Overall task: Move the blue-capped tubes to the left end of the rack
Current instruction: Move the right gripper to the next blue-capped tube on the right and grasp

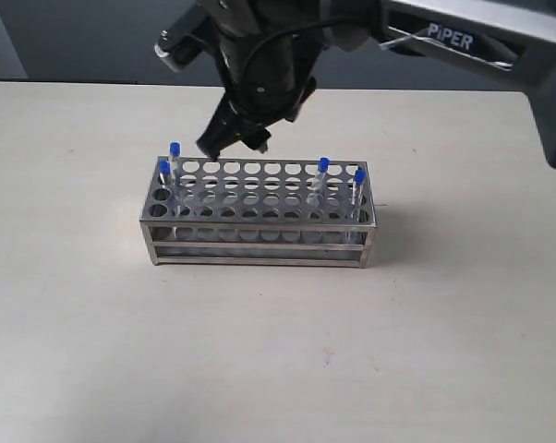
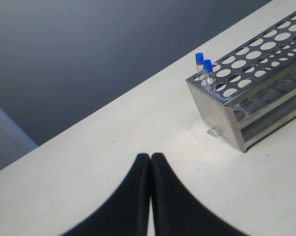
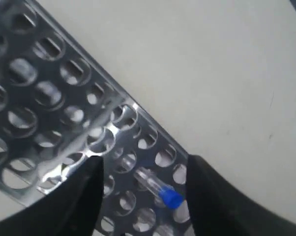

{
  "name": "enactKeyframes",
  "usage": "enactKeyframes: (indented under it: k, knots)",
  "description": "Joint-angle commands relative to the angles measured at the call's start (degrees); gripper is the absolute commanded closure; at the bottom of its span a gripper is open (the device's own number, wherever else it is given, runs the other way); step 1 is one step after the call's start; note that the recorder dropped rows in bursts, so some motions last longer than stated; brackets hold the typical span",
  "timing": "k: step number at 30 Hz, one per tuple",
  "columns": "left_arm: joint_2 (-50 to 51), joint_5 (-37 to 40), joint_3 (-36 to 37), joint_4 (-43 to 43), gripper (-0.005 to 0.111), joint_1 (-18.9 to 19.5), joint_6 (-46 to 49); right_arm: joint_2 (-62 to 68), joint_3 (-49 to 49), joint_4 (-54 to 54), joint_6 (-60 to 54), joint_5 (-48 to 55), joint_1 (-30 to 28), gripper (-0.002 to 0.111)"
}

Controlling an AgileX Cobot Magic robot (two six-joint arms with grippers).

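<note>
- From the left wrist you see only one end of the rack [image 2: 217, 110]; the rest runs off the picture's edge.
- Your left gripper [image 2: 150, 158] is cut off by the frame.
- From the right wrist, the rack's plate and the blue-capped tube [image 3: 160, 189] are blurred.
- In the exterior view, the right arm [image 1: 481, 46] runs out past the edge.

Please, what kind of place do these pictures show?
Probably a laboratory-style test bench, though little of the room is visible. A metal rack holds small blue-capped tubes, it stands on a plain pale table, and a robot arm hangs over it.
</note>
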Motion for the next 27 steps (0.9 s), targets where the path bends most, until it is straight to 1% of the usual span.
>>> enactKeyframes:
  k: [1,5,10,12,17,18,20,21,22,23,25,27]
  knots:
    - [0.2,-0.4,-0.3,0.0,0.106,-0.2,-0.3,-0.4,5.1,-0.4,0.3,0.5,-3.9,0.058]
    - [0.2,-0.4,-0.3,0.0,0.106,-0.2,-0.3,-0.4,8.7,3.0,0.3,0.5,-7.2,0.058]
    - [0.2,-0.4,-0.3,0.0,0.106,-0.2,-0.3,-0.4,11.5,6.5,0.3,-1.6,-9.6,0.058]
    - [0.2,-0.4,-0.3,0.0,0.106,-0.2,-0.3,-0.4,11.9,6.6,0.3,-2.2,-9.6,0.064]
    - [0.2,-0.4,-0.3,0.0,0.106,-0.2,-0.3,-0.4,11.9,7.1,0.1,-2.4,-9.6,0.088]
    - [0.2,-0.4,-0.3,0.0,0.106,-0.2,-0.3,-0.5,11.9,7.2,0.1,-2.4,-9.6,0.089]
    - [0.2,-0.4,-0.3,0.0,0.106,-0.2,-0.3,-0.7,11.9,8.3,0.1,-2.3,-9.6,0.086]
    - [0.2,-0.4,-0.3,0.0,0.106,-0.2,-0.3,-1.1,11.9,8.7,0.1,-2.3,-9.6,0.080]
    - [0.2,-0.4,-0.3,0.0,0.106,-0.2,-0.3,-1.3,11.9,8.7,0.1,-2.4,-9.6,0.078]
    - [0.2,-0.4,-0.3,0.0,0.106,-0.2,-0.3,-1.8,11.9,8.7,0.1,-2.4,-9.6,0.072]
    - [0.2,-0.4,-0.3,0.0,0.106,-0.2,-0.3,-2.3,11.9,8.5,0.1,-2.7,-9.6,0.068]
    - [0.2,-0.4,-0.3,0.0,0.106,-0.2,-0.3,-2.4,11.9,8.6,0.1,-5.5,-9.6,0.069]
